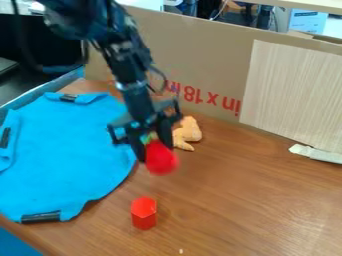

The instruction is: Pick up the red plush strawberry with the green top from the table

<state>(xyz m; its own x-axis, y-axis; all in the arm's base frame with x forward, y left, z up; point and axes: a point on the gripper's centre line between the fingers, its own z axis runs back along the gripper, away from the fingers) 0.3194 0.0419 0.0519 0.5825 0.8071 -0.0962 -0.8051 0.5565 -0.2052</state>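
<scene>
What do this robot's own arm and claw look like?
The arm is black and jointed, in slim, angular segments with small pale markings; a thin dark cable loops beside it. The claw is black too, with two fingers and bracket-like side pieces.

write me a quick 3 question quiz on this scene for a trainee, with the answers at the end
1. True or false: the knobbly tan object sits nearer the cardboard wall than the small red block does.
2. Multiple choice: what does the gripper hold above the table?
a) a yellow cup
b) a rounded red object
c) a wooden spoon
3. Fill in the blank: the cloth lying on the table is ____ in colour.

Key: 1 true; 2 b; 3 blue
</scene>
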